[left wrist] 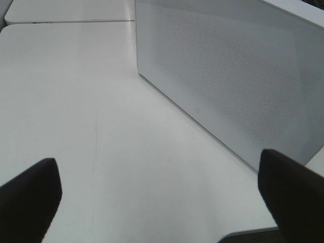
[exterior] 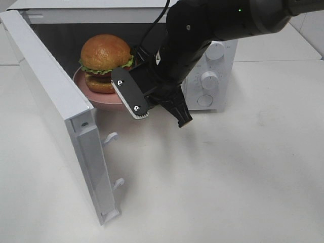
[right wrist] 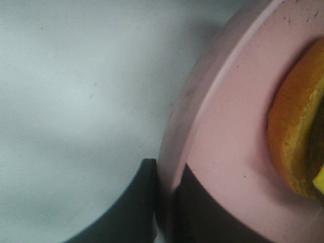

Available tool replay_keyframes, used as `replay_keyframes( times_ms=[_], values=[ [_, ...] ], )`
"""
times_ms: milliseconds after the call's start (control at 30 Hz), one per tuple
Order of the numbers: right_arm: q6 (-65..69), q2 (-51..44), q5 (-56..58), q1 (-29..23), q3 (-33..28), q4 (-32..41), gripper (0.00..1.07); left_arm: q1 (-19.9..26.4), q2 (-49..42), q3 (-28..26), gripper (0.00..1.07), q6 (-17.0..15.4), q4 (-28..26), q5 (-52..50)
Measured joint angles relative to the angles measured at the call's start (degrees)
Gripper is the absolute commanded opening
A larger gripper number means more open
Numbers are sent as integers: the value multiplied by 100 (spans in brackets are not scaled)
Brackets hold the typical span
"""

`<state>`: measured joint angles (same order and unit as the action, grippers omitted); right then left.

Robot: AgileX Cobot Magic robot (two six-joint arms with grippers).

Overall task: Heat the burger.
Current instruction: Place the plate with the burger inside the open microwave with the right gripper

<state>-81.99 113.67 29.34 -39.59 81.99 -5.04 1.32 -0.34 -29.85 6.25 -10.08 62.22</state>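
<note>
**grillnoob:** ok so where's the burger sitting?

**armwatcher:** The domed brown-bun burger (exterior: 105, 58), with its lettuce and cheese layers, is on a flat round pink plate (exterior: 86, 90). That's right at the mouth of the boxy white microwave (exterior: 217, 66). The white microwave door (exterior: 50, 86) is swung wide open on the left side of the high view.

**grillnoob:** and the claws?

**armwatcher:** The black arm coming in from the right carries the right gripper (right wrist: 167, 169). Its wrist view shows two dark fingers pinched together on the plate's rim, one on each face, with the bun's edge close by. The left gripper (left wrist: 159, 157) has its fingers spread wide apart over the white table (left wrist: 76, 101), near the door's dotted mesh panel.
</note>
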Motion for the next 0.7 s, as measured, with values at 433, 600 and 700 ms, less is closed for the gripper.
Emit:
replay_keyframes(
  times_ms=[433, 600, 700],
  values=[
    [602, 791, 332, -11, 1071, -258, 0, 0, 0, 0, 98, 0, 0, 0],
    [951, 1112, 413, -6, 1495, -470, 0, 0, 0, 0, 98, 0, 0, 0],
    [1083, 1289, 476, -6, 1770, -607, 0, 0, 0, 0, 98, 0, 0, 0]
  ],
)
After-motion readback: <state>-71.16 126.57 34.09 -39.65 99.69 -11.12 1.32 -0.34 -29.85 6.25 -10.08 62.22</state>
